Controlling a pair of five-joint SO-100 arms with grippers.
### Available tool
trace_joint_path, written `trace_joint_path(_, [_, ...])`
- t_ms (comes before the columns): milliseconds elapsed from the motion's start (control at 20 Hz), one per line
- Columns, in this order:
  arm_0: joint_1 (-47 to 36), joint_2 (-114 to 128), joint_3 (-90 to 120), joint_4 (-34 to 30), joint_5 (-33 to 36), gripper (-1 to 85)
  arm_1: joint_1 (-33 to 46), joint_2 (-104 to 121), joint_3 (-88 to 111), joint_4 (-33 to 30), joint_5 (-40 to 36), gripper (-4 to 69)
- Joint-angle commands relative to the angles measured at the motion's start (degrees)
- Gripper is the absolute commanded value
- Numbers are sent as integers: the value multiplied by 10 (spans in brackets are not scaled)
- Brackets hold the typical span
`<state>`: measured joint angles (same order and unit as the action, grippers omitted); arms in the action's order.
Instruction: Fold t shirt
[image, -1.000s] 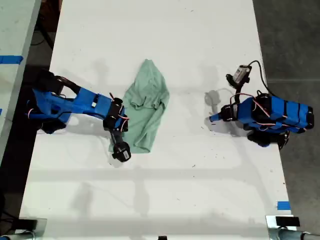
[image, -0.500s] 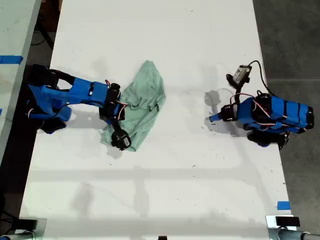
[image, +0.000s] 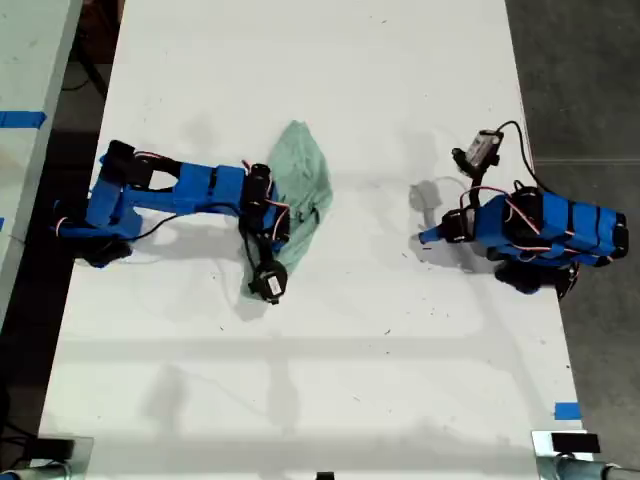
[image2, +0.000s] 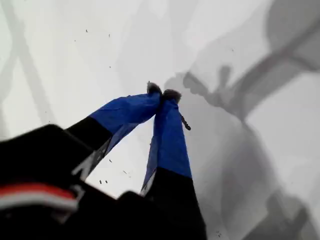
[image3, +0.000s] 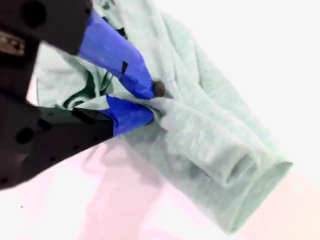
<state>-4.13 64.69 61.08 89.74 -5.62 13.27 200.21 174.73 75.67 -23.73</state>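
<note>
On table (image: 400, 380): second gripper (image3: 150, 102) pinching t shirt (image: 300, 185) fold.

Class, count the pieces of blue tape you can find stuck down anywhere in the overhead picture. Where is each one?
3. Two blue tape strips lie on the neighbouring surface at the exterior view's left edge; another blue tape piece sits at the table's lower right edge. The arms may hide others.

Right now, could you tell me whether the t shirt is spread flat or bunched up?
Bunched up. The t shirt lies gathered in wrinkled, overlapping layers, and my second gripper is pinching a fold of it.
</note>
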Motion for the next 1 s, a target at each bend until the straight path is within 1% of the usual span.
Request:
trace_joint_path(0, [25,-23,-50,-26,6,69,0,9,36,1,0,10])
trace_joint_path(100, [44,-37,-50,-54,-2,127,-1,9,36,1,0,10])
trace_joint_path(200, [50,-38,-50,-57,0,141,-1,9,35,1,0,10])
trace_joint_path(350, [53,-6,-50,-39,23,128,-1,9,35,1,0,10])
trace_joint_path(500, [55,53,-50,-24,60,100,0,9,35,1,0,10])
trace_joint_path(750, [54,185,-32,-17,75,68,1,9,35,1,0,10])
trace_joint_path(800, [48,214,-8,-11,68,55,1,9,35,1,0,10])
trace_joint_path(850, [35,246,36,0,41,24,1,9,35,1,0,10])
trace_joint_path(950, [-7,346,201,-1,-38,8,0,9,35,1,-1,10])
